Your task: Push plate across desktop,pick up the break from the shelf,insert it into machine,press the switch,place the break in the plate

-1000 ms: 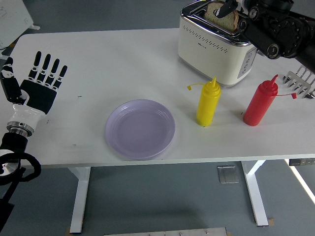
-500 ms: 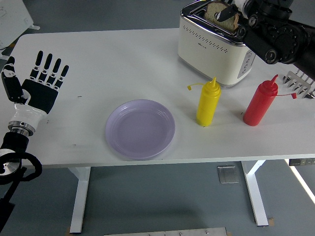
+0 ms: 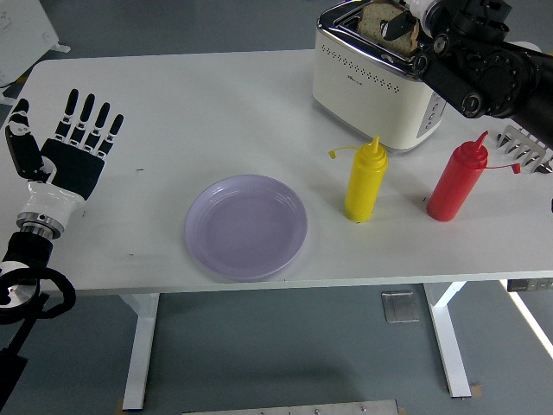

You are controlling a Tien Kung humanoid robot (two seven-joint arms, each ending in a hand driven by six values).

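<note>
White bench [image 3: 173, 95] carried everything; cream toaster [image 3: 380, 82] stood at the far right, with a slice of bread [image 3: 378, 19] sitting low in its top slot, only the upper part showing; right hand [image 3: 406, 17] came in from the top right on a black arm [image 3: 484, 73], reaching over the toaster top, fingertips [image 3: 396, 26] at the bread; whether they gripped it or only rested on it could not be told, view too cramped at the frame edge.

Purple plate [image 3: 246, 226] lay flat near the bench's front edge, roughly centre, nothing in it; well apart from the toaster; yellow squeeze bottle [image 3: 365, 181] stood upright just right of the plate, in front of the toaster, cap hanging off to its left; red squeeze bottle [image 3: 458, 181] stood upright further right, near the yellow one but not touching; metal rack [image 3: 527, 147] partly visible at the right edge, behind the red bottle, slots looked vacant as far as seen.

Left hand [image 3: 73, 156] was at the left side of the bench, palm flat, all fingers straight and spread, pointing away from the robot, grasping nothing; well apart from the plate.
</note>
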